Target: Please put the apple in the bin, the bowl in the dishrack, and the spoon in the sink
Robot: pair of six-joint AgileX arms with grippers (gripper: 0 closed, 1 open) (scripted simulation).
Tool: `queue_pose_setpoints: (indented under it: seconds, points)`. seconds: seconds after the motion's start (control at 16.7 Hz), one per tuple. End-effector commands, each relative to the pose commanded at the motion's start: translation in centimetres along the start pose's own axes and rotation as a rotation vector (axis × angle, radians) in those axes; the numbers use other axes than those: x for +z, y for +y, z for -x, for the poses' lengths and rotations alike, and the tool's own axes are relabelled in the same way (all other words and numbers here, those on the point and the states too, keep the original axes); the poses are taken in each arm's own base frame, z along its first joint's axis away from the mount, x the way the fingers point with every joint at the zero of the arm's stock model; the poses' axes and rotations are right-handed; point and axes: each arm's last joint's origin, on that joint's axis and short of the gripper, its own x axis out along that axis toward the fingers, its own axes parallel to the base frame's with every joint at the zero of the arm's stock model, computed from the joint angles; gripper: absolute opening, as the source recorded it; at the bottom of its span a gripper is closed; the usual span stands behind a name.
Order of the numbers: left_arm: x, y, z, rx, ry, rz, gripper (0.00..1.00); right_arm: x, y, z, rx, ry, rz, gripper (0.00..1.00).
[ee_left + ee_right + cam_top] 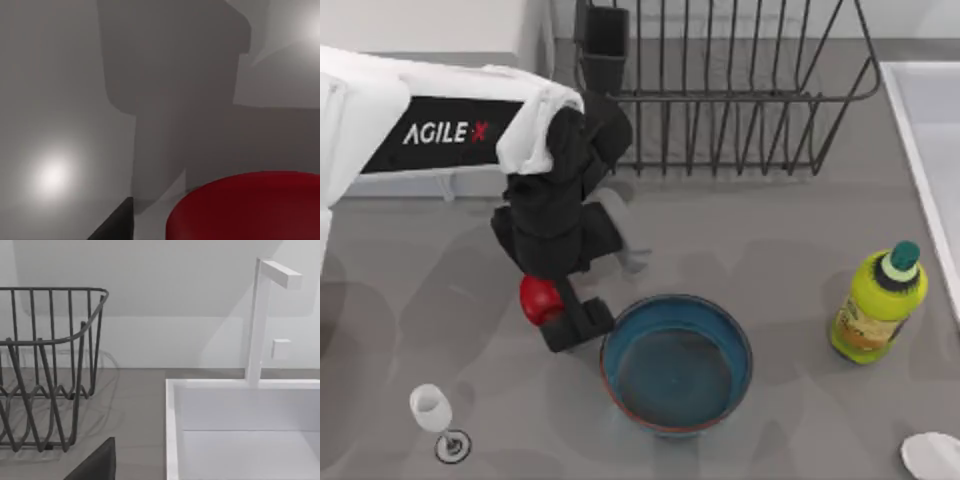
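Glass stands near-left on the table, upright, apart from everything else. Left arm reaches in from the left, "AGILE X" printed white on its black panel, X partly red. Left gripper sits just left of the bowl, jaws around the apple; red shows between the black fingers in the top view and as a big red curve close in the left wrist view, with one dark fingertip beside it. I judge the bin step is in hand, but I can't tell whether the apple is gripped or off the table.

Bowl sits centre-near, upright, empty, touching or almost touching the finger. Dishrack is far-centre, empty, cup at its far-left corner. Bottle stands right of the bowl, label unreadable. Sink runs along the right edge; the right wrist view shows its rim and tap beside the rack. White oval at the near-right corner is probably the spoon, cut off. Right gripper: one dark tip, jaw state can't tell.

Risks: swinging out could clip the bowl rim and shove it; a shallow grip on a glossy round apple could let it slip; a low sweep left could topple the glass.
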Motion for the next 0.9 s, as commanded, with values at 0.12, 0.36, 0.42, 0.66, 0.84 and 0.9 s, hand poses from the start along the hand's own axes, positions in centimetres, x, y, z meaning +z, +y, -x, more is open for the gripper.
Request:
queue_pose_setpoints:
  seconds: [0.12, 0.36, 0.42, 0.66, 0.84, 0.9]
  points:
    - [0.00, 0.00, 0.00, 0.000, 0.000, 0.000, 0.55, 0.00, 0.00, 0.00, 0.000, 0.000, 0.000, 1.00]
    - [0.00, 0.00, 0.00, 0.000, 0.000, 0.000, 0.25, 0.00, 0.00, 0.00, 0.000, 0.000, 0.000, 1.00]
    - [0.00, 0.00, 0.00, 0.000, 0.000, 0.000, 0.17, 0.00, 0.00, 0.00, 0.000, 0.000, 0.000, 1.00]
    - [0.00, 0.00, 0.00, 0.000, 0.000, 0.000, 0.00, 0.00, 0.00, 0.00, 0.000, 0.000, 0.000, 1.00]
    - [0.00, 0.00, 0.00, 0.000, 0.000, 0.000, 0.00, 0.00, 0.00, 0.00, 0.000, 0.000, 0.000, 1.00]
    - [0.00, 0.00, 0.00, 0.000, 0.000, 0.000, 0.00, 0.00, 0.00, 0.00, 0.000, 0.000, 0.000, 1.00]
